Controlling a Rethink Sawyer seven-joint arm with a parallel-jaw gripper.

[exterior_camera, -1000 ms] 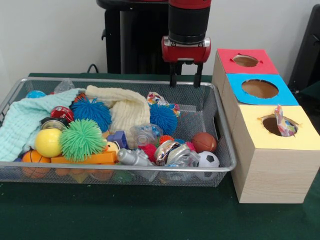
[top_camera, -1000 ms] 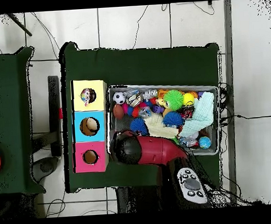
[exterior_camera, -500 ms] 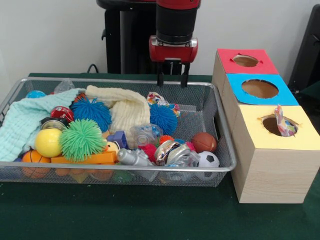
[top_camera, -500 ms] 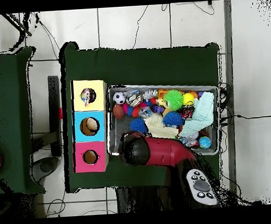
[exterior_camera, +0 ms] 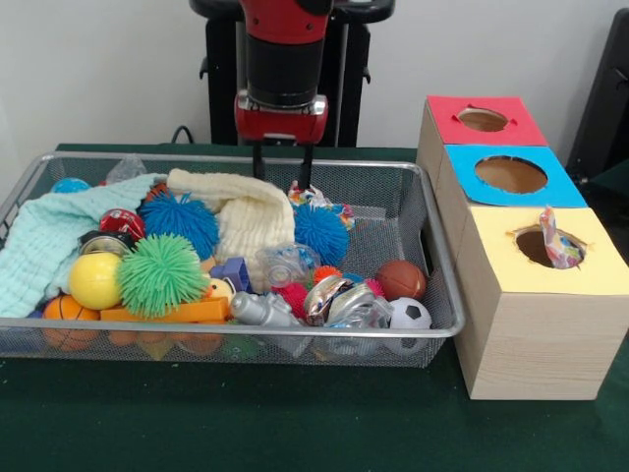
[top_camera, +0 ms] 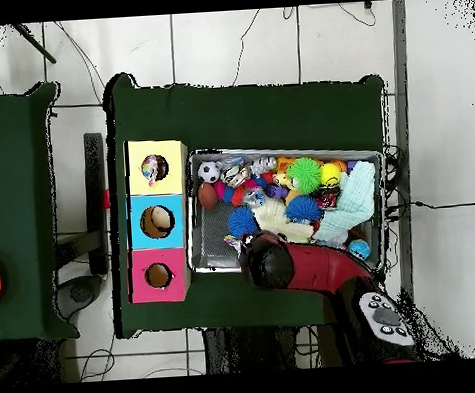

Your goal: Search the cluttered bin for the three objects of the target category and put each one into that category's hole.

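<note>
Red-and-black claw (exterior_camera: 281, 164), upper centre of front view, prongs apart, empty, hanging over silver wire-mesh bin (exterior_camera: 437, 258) back rim. Crinkly foil candy wrapper (exterior_camera: 313, 196), likely target, just right and below claw. Matching wrapper (exterior_camera: 558, 246) in yellow-topped box hole (exterior_camera: 539, 246), far right.

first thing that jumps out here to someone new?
The wire bin crammed with toys: a green spiky ball near its front left, two blue ones behind it. Then the red arm's gripper, jaws open, above the cream cloth at the bin's back. Right of the bin, three coloured hole boxes, a wrapper poking from the yellow one.
</note>
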